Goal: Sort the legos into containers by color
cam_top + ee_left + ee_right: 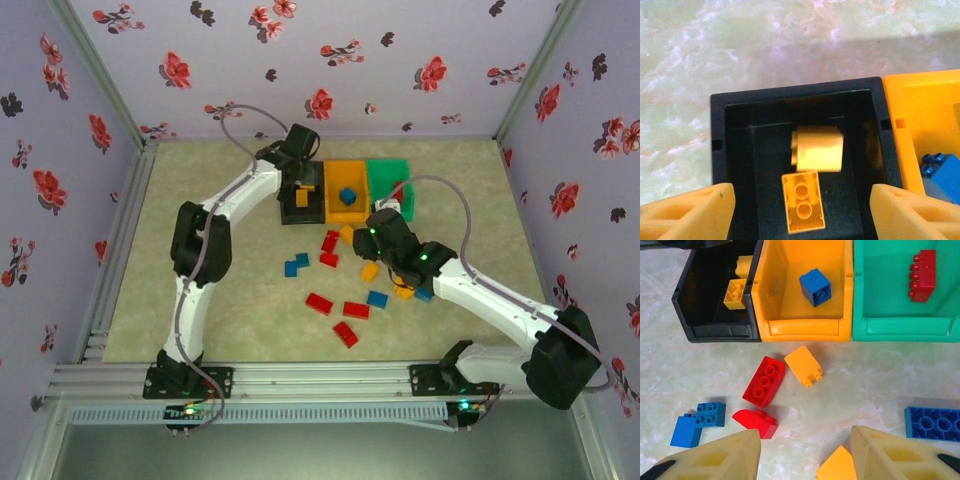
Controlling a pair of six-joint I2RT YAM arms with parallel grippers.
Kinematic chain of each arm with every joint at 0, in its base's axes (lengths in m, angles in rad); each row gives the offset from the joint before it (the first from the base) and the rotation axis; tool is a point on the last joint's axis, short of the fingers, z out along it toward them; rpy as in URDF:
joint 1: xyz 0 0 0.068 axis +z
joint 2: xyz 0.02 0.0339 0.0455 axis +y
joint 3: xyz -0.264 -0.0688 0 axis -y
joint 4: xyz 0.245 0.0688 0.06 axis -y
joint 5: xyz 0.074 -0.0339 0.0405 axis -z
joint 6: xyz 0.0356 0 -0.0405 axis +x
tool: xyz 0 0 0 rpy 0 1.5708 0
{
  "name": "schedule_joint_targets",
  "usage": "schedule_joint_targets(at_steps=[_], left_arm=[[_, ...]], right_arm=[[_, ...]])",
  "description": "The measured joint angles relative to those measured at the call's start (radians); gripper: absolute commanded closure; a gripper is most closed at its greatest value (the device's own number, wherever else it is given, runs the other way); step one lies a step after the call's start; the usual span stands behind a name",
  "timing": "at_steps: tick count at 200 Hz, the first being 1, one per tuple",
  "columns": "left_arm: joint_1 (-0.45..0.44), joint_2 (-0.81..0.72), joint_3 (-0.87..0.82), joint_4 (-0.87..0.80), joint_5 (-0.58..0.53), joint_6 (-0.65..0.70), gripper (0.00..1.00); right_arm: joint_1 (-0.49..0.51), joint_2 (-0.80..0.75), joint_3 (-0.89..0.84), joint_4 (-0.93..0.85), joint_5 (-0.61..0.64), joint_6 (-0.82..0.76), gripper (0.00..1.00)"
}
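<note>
The right gripper [805, 455], jaws wide and empty, hangs over a small yellow-orange plastic brick [837, 467] at the frame's bottom edge. It should probably centre that brick before closing (a flat blue brick [932, 424] lies off to the right). The left gripper [800, 212], open wider and also empty, hovers above the black rectangular plastic bin [790, 92], which holds a glossy rounded yellow piece [817, 150] and a two-stud yellow brick [802, 207].

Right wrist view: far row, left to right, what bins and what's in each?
black bin holding yellow bricks → orange bin holding a blue brick → green bin holding a red brick
</note>
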Motion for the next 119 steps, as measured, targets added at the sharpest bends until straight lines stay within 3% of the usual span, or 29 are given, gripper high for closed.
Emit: schedule_joint_targets(at_steps=[66,119], left_arm=[[-0.006,-0.445,-0.33,0.014,0.0,-0.01,0.24],[-0.008,-0.663,-0.601,0.014,-0.001,-0.041,0.24]], right_arm=[[0.0,0.021,-0.006,0.013,-0.001,0.0,0.48],[0.004,0.073,-0.006,0.048,-0.029,-0.003,0.48]])
